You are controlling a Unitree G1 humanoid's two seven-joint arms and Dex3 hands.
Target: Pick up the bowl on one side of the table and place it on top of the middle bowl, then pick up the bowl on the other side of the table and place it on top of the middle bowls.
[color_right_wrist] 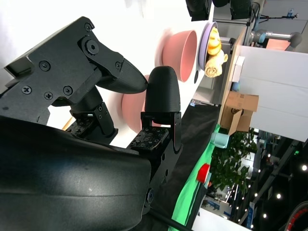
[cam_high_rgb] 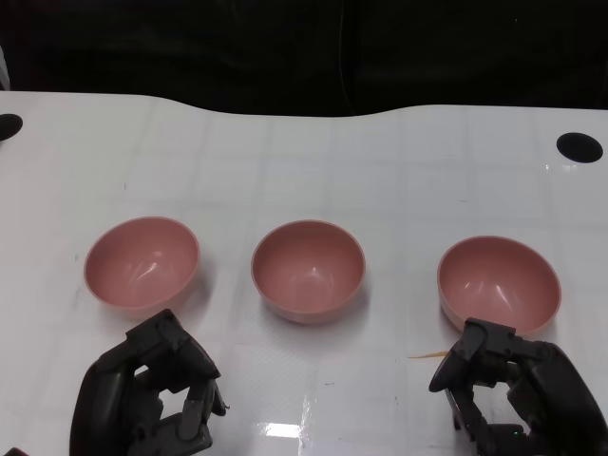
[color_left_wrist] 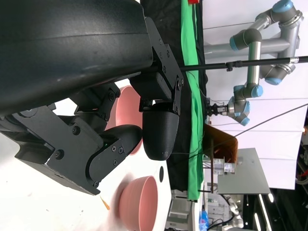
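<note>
The white table (cam_high_rgb: 304, 161) holds three pink bowls in a row, all upright and well apart. The middle bowl (cam_high_rgb: 308, 270) sits between the two hands. The left bowl (cam_high_rgb: 142, 262) is just in front of the left hand (cam_high_rgb: 152, 399), a little way off and not touching. The right bowl (cam_high_rgb: 498, 283) is just in front of the right hand (cam_high_rgb: 513, 389), and that hand looks very near its rim, maybe nearer than the left hand is to its bowl. Each hand is closest to the bowl on its own side, so either one could go first, I think. Both hands hold nothing. Their fingers are bent and closed. The bottom of each hand is cut off in the head view, and the wrist views are mostly filled by the hands, so only bits of bowls show there. A tiny orange sliver (cam_high_rgb: 427, 355) lies by the right hand; I cannot tell what it is
</note>
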